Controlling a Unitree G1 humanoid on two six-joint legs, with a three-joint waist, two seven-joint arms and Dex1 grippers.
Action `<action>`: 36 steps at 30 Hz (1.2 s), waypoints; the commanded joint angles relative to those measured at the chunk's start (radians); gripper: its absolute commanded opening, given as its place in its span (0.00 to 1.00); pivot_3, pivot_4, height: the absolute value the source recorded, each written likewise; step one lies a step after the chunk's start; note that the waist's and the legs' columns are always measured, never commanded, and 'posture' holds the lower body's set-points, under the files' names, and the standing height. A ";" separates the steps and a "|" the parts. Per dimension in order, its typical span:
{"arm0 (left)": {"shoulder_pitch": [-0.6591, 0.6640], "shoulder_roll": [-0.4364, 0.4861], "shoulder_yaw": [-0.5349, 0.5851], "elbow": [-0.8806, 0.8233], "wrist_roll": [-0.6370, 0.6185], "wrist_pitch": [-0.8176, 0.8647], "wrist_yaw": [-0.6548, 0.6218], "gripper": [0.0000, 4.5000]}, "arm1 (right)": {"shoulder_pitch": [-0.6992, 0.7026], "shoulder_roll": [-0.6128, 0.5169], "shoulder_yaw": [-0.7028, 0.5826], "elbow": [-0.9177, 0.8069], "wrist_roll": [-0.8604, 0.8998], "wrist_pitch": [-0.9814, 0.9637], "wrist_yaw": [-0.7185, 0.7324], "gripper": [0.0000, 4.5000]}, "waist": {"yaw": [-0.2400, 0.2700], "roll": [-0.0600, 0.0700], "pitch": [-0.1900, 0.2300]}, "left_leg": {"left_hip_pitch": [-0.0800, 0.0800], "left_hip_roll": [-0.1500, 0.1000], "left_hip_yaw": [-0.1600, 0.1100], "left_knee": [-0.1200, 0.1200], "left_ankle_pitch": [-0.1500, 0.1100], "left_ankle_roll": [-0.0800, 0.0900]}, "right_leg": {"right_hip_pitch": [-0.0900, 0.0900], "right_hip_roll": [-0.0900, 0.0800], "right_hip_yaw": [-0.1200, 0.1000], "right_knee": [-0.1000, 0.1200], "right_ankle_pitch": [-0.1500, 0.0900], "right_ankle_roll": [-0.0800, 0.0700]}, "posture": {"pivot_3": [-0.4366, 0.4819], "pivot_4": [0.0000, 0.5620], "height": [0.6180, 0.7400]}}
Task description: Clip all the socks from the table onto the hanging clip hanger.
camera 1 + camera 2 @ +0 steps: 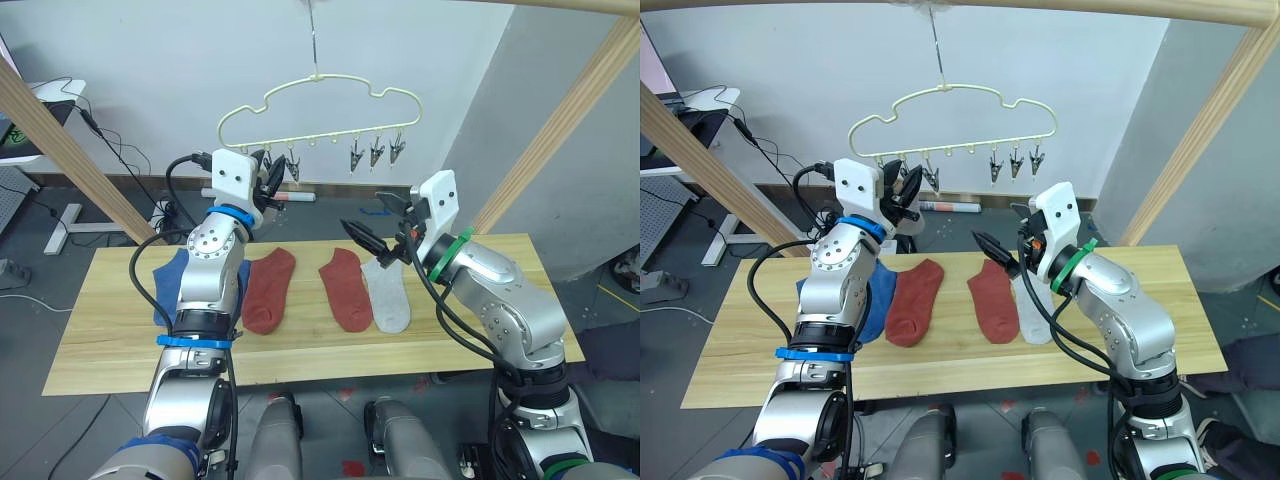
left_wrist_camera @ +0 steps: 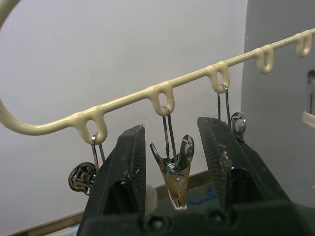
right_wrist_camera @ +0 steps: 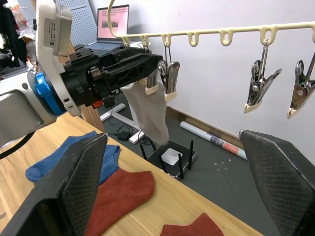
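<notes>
On the table [image 1: 300, 355] five socks are left to clip: two blue socks [image 1: 168, 280], two rust-red socks [image 1: 270, 288], and a grey one [image 1: 387, 292]. One light grey sock [image 3: 147, 110] hangs from the clip hanger [image 1: 320, 105]. The left gripper [image 2: 170, 162] straddles a clip [image 2: 173, 169], jaws apart; the right gripper [image 3: 172, 182] hovers wide open, with free room beneath the hanger.
</notes>
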 commanded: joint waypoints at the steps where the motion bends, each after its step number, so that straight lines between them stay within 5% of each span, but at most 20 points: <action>1: -0.010 0.005 0.004 -0.007 0.016 -0.026 0.016 0.41 | -0.015 -0.001 -0.013 -0.052 0.020 -0.009 -0.008 1.00 | 0.000 0.000 0.000 | 0.000 0.000 0.000 0.000 0.000 0.000 | 0.000 0.000 0.000 0.000 0.000 0.000 | 0.45 0.46 1.00; 15: -0.015 0.008 0.013 0.014 0.018 -0.034 0.018 0.41 | -0.020 -0.008 -0.014 -0.048 0.035 -0.007 -0.022 1.00 | 0.000 0.000 0.000 | 0.000 0.000 0.000 0.000 0.000 0.000 | 0.000 0.000 0.000 0.000 0.000 0.000 | 0.45 0.47 1.00; 22: -0.016 0.008 0.011 0.017 0.012 -0.045 0.000 0.08 | -0.013 -0.009 -0.010 -0.044 0.031 -0.002 -0.029 1.00 | 0.000 0.000 0.000 | 0.000 0.000 0.000 0.000 0.000 0.000 | 0.000 0.000 0.000 0.000 0.000 0.000 | 0.45 0.47 1.00; 27: -0.015 0.013 0.015 0.013 0.012 -0.043 -0.004 0.01 | 0.010 -0.023 0.005 -0.037 0.010 -0.001 -0.034 1.00 | 0.000 0.000 0.000 | 0.000 0.000 0.000 0.001 0.000 0.000 | 0.000 0.000 0.000 0.001 0.000 0.000 | 0.45 0.47 1.00; 36: 0.004 0.071 0.042 -0.087 -0.102 0.186 -0.097 0.01 | 0.026 -0.107 0.205 0.368 -0.255 -0.115 -0.054 1.00 | -0.006 0.000 0.000 | 0.000 0.000 0.000 0.002 0.000 0.000 | 0.000 0.000 0.000 0.001 0.000 0.000 | 0.46 0.47 1.00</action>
